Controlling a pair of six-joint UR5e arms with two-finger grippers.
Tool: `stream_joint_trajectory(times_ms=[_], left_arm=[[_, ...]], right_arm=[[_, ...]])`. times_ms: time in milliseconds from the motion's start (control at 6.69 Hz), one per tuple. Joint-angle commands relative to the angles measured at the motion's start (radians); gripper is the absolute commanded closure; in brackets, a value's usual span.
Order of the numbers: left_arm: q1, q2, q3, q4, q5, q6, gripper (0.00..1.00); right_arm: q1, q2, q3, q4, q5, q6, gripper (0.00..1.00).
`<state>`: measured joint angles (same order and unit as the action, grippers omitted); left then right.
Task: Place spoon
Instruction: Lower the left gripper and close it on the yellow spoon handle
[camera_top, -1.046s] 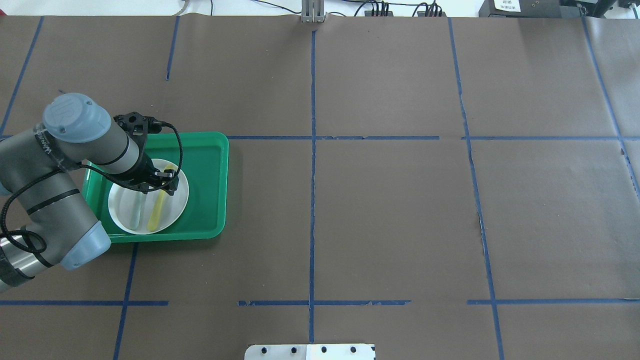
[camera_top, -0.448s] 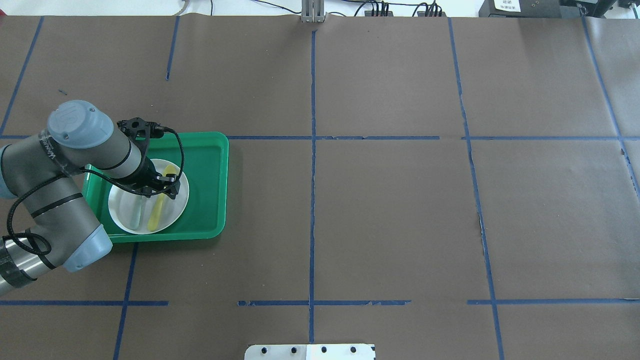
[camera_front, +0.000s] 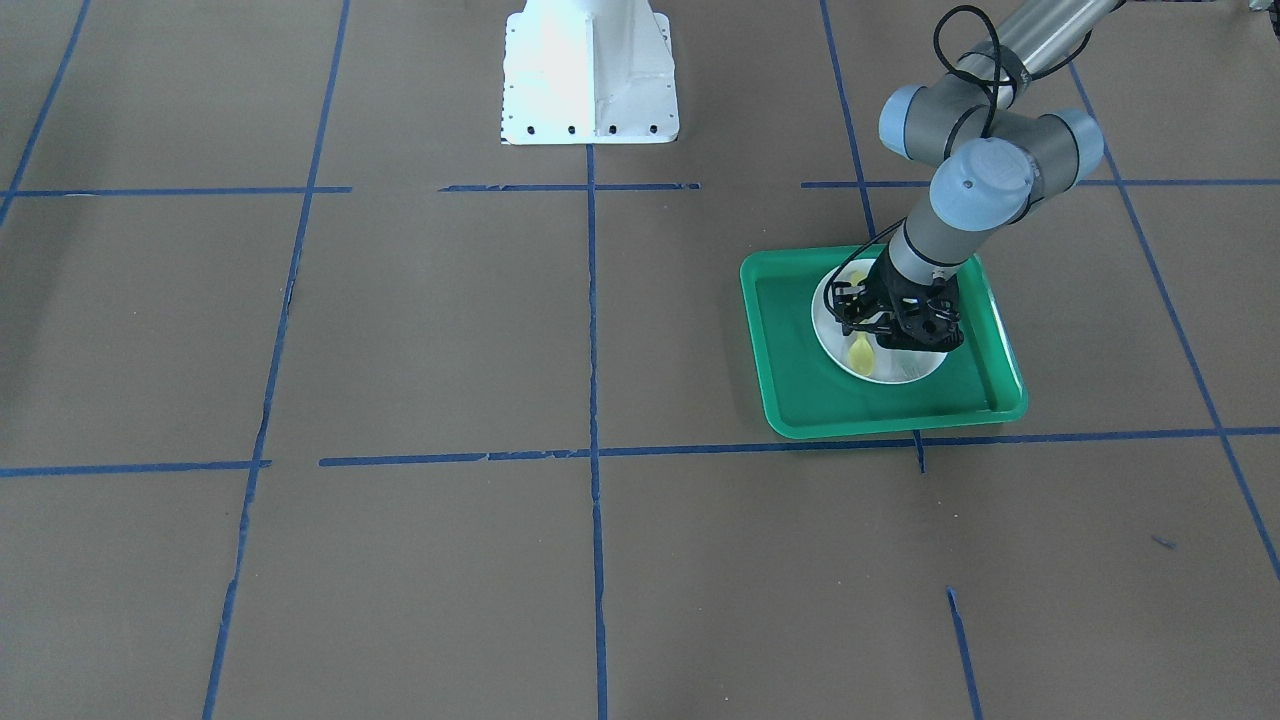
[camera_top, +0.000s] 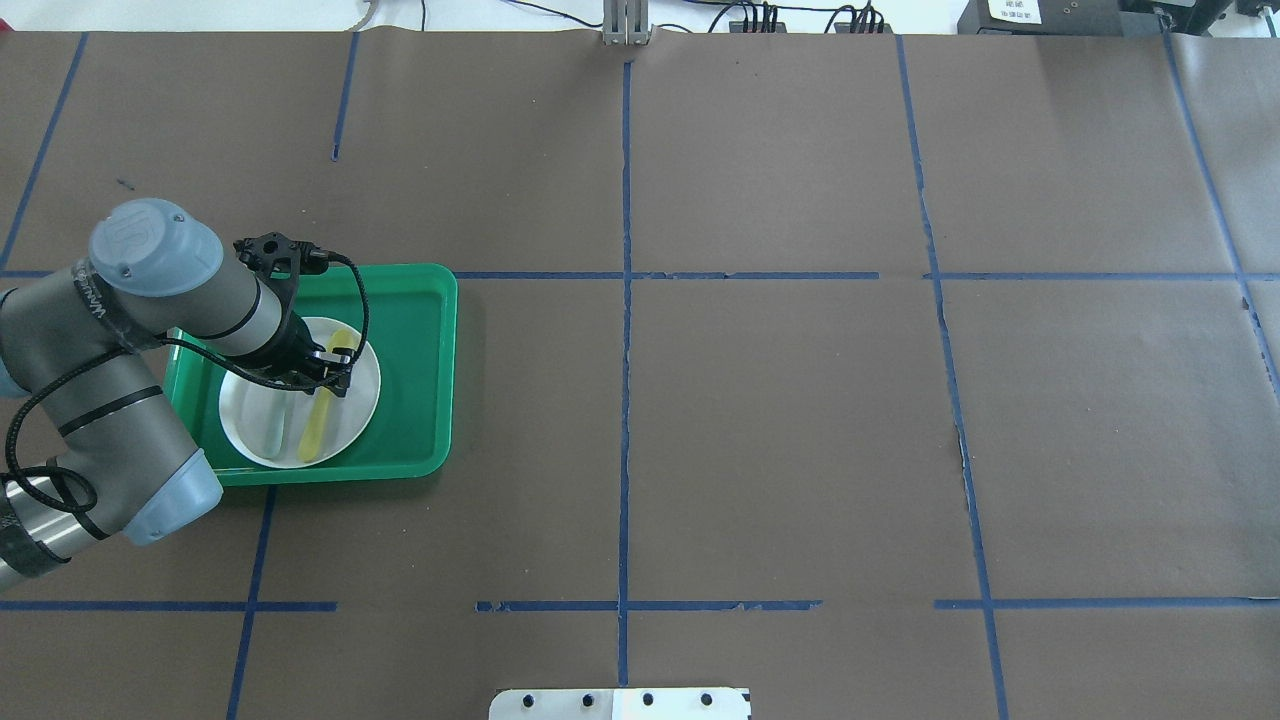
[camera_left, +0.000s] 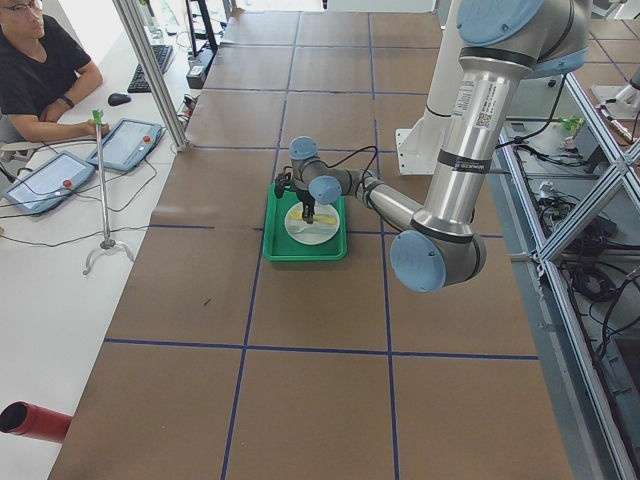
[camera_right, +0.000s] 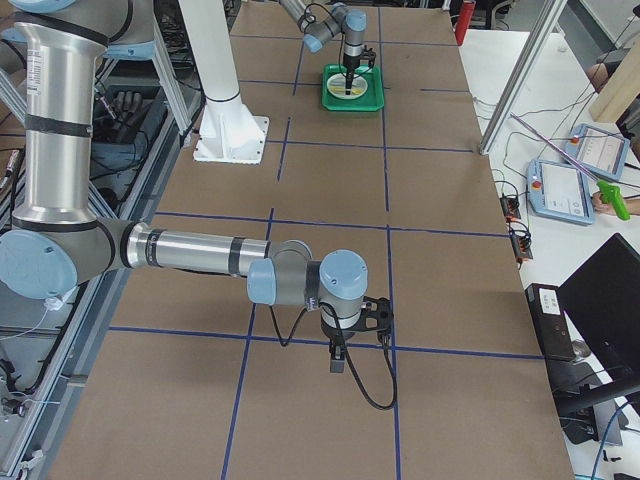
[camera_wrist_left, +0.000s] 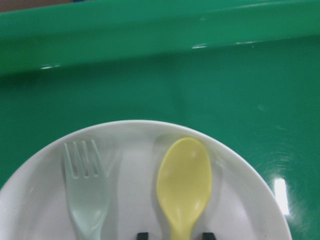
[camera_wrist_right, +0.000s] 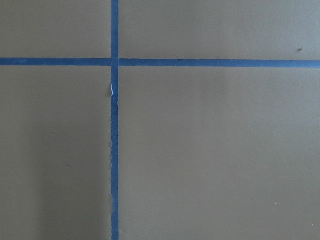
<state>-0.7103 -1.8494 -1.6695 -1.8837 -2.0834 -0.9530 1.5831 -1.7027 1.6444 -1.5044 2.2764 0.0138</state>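
Note:
The yellow spoon (camera_top: 318, 422) lies on the white plate (camera_top: 356, 398) in the green tray (camera_top: 420, 350), next to a pale grey-green fork (camera_top: 272, 425). My left gripper (camera_top: 331, 372) is low over the plate, open, with its fingertips on either side of the spoon's handle. In the left wrist view the spoon's bowl (camera_wrist_left: 184, 182) and the fork (camera_wrist_left: 87, 200) lie side by side on the plate (camera_wrist_left: 135, 145), and the gripper (camera_wrist_left: 175, 235) straddles the spoon's neck with gaps on both sides. My right gripper (camera_right: 338, 365) hangs over bare table far away; I cannot tell whether it is open or shut.
The tray (camera_front: 800, 345) sits on brown paper marked with blue tape lines. The white robot base (camera_front: 590, 70) stands at the table's middle. A person sits at a desk beyond the table's end (camera_left: 40, 70).
My left gripper has shifted slightly over the plate. The spoon and fork still lie on the plate.

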Motion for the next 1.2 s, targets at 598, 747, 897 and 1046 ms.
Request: stream_joint_trajectory(times_ms=[598,747,897,1046], left_arm=[[0.002,0.009,0.001,-0.002,0.0,0.003,0.69],[0.002,0.01,-0.007,-0.002,0.0,0.004,0.71],[0.0,0.013,-0.01,0.0,0.0,0.004,0.82],[-0.001,0.016,-0.013,0.0,0.0,0.004,0.96]], right_arm=[[0.0,0.0,0.0,0.0,0.0,0.0,0.0],[0.0,0.0,0.0,0.0,0.0,0.0,0.0],[0.0,0.0,0.0,0.0,0.0,0.0,0.0],[0.0,0.0,0.0,0.0,0.0,-0.001,0.0]])
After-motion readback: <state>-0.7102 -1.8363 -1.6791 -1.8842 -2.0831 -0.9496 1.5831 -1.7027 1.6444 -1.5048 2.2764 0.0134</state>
